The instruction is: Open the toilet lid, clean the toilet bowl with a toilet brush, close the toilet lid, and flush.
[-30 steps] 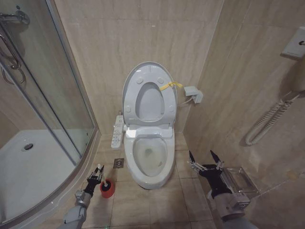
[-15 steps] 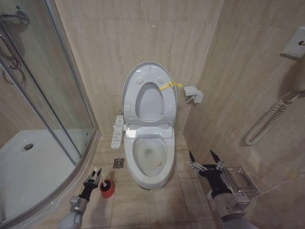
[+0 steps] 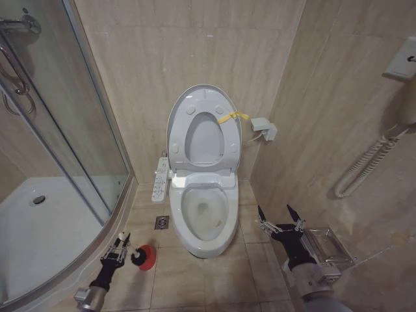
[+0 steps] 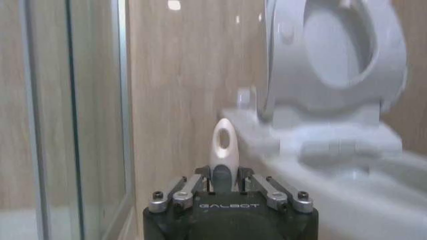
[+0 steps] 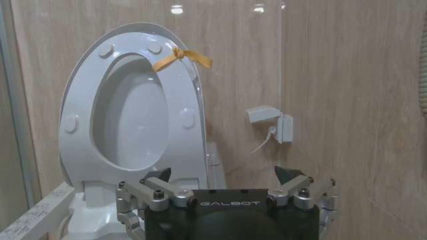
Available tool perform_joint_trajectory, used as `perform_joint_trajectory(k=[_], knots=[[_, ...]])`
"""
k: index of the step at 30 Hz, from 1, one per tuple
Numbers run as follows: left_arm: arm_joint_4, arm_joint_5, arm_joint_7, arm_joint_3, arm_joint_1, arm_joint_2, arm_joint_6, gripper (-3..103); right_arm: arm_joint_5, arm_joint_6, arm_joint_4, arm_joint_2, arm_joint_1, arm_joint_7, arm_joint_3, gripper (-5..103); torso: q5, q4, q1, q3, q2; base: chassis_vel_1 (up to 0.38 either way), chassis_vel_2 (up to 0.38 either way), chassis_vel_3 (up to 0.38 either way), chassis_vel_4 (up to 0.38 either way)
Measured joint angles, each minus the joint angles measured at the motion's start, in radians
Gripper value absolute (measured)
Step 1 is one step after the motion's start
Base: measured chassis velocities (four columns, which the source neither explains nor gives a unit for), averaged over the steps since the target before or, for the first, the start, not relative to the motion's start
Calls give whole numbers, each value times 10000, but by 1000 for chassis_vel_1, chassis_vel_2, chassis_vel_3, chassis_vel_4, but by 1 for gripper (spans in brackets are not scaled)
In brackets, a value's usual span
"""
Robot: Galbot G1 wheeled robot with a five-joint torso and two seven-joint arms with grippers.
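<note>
The toilet lid (image 3: 203, 97) stands upright against the wall together with the ring seat, a yellow strap (image 3: 232, 117) tied at its edge. Below it the toilet bowl (image 3: 207, 218) is uncovered. On the floor to the bowl's left, my left gripper (image 3: 118, 249) is shut on the white handle of the toilet brush (image 4: 223, 145). The handle's end sticks out between the fingers. The black bristle head (image 3: 137, 258) sits at the red holder cup (image 3: 148, 256). My right gripper (image 3: 279, 217) hangs open to the right of the bowl, holding nothing, and faces the lid (image 5: 130, 110).
A curved glass shower enclosure (image 3: 71, 149) closes off the left side. The side control panel (image 3: 160, 179) and a floor drain (image 3: 162, 222) lie left of the toilet. Tiled walls stand close behind and to the right, with a wall box (image 3: 262, 127) and a clear holder (image 3: 325, 246).
My left gripper has drawn back and to the left, low over the floor, with the brush handle in it. The red cup now shows to the right of the bristle head. The right arm has stayed put.
</note>
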Motion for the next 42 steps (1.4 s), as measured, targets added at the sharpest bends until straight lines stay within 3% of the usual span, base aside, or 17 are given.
perform_joint_trajectory(k=[4,5,10,11,17,18,21,22,26,27,30,35,40,42], knots=[[-1923,-829,-184,-340,1110,92,151,25,0,0,0,0,0,0,0,100,1,-1,0,0,0,0,0,0,0],[-1923,-829,-184,-340,1110,92,151,25,0,0,0,0,0,0,0,100,1,-1,0,0,0,0,0,0,0],[-4466,-1833,-267,-642,2198,157,826,25,0,0,0,0,0,0,0,100,3,5,-1,0,0,0,0,0,0],[-4466,-1833,-267,-642,2198,157,826,25,0,0,0,0,0,0,0,100,3,5,-1,0,0,0,0,0,0],[-6562,-2258,-975,-265,1694,826,2568,25,0,0,0,-1,0,0,0,100,1,-2,2,1,-2,0,0,0,0],[-6562,-2258,-975,-265,1694,826,2568,25,0,0,0,-1,0,0,0,100,1,-2,2,1,-2,0,0,0,0],[-7178,-2784,-1063,-56,1342,1601,3313,25,0,0,0,0,0,0,0,100,2,0,2,1,-2,0,0,0,0],[-7178,-2784,-1063,-56,1342,1601,3313,25,0,0,0,0,0,0,0,100,2,0,2,1,-2,0,0,0,0],[-7041,-3583,-893,214,674,2975,3663,25,0,0,0,0,0,0,0,100,2,1,1,1,-2,0,0,0,0],[-7041,-3583,-893,214,674,2975,3663,25,0,0,0,0,0,0,0,100,2,1,1,1,-2,0,0,0,0],[-6322,-4099,-592,494,-206,3836,3753,25,0,0,0,0,0,0,0,100,-2,3,2,2,-3,0,0,0,0],[-5622,-4682,-341,1260,-1489,4613,3889,25,0,0,0,-1,0,0,1,100,-3,1,2,3,-3,0,0,0,0],[-5156,-5112,-244,2151,-2686,4895,3967,25,0,0,0,-1,0,0,0,100,1,2,2,2,-2,0,0,0,0],[-4591,-5247,-215,2941,-3731,4875,3978,25,0,0,0,-1,-1,0,0,100,2,0,2,2,-3,0,0,0,0]])
